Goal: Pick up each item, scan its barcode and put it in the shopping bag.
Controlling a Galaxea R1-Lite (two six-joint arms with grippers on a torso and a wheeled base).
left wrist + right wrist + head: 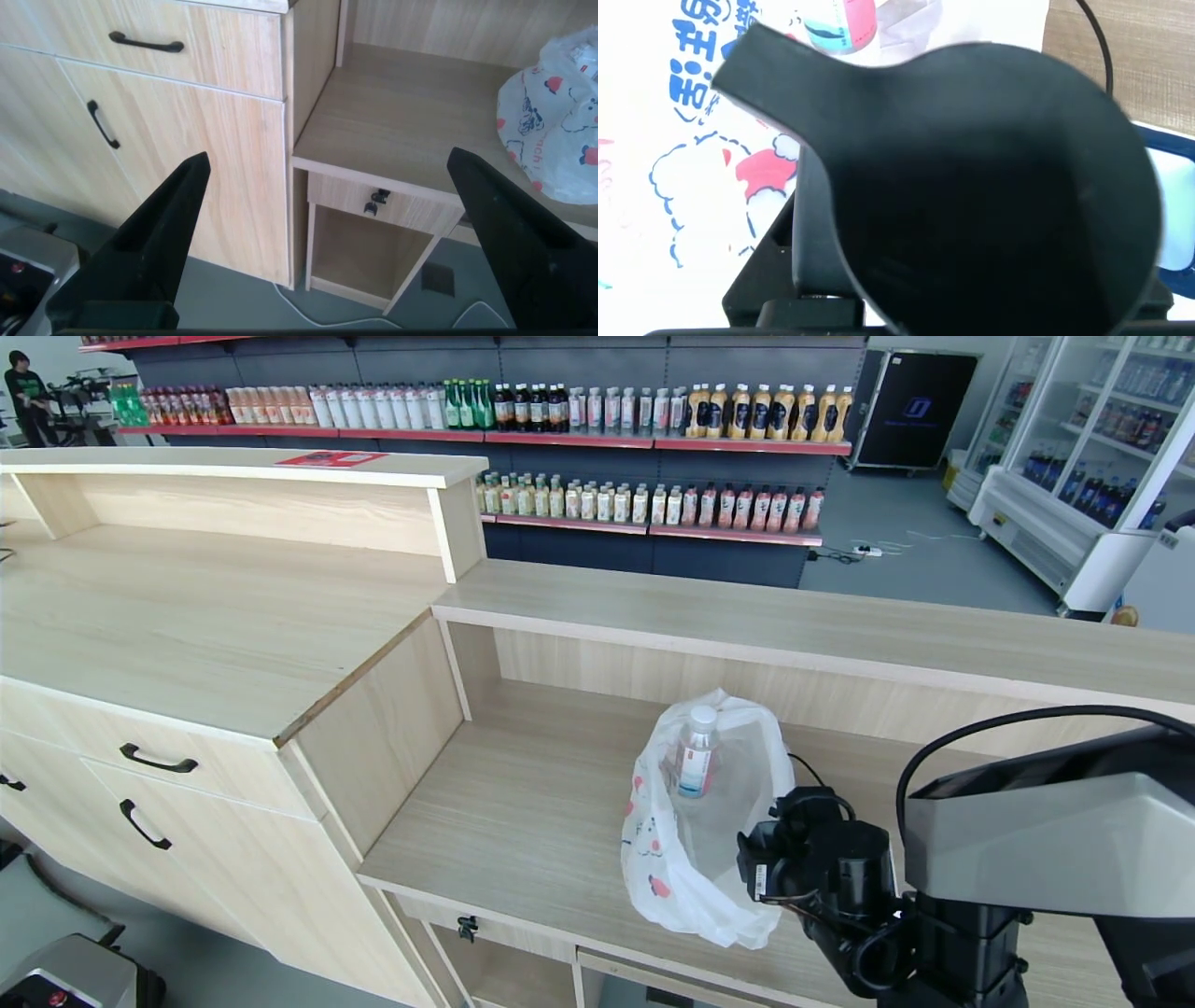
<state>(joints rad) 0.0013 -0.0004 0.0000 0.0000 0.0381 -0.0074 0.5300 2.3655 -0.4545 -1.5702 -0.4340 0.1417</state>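
I'm looking at the light wood counter, whose lower level is carrying the task's things, with a taller cabinet standing on its left. Store shelves lined with drinks are running along the back wall, and a glass-door cooler is standing far right. The white shopping bag with cartoon print is sitting open on the lower counter, near its front edge, and its side is also showing in the left wrist view. The right end effector is hanging just beside the bag's right rim. A black rounded part is blocking most of the right wrist view, so I cannot tell whether those fingers are spread or closed. The left end effector is hanging high in front of the cabinet, fingers spread wide and gripping nothing. The bottle, clear with a white cap and a pale label, is standing upright inside the bag toward its back; its label is peeking past the black part. Two dark handles are showing on the cabinet front, and a small black latch is sitting on the drawer under the counter.
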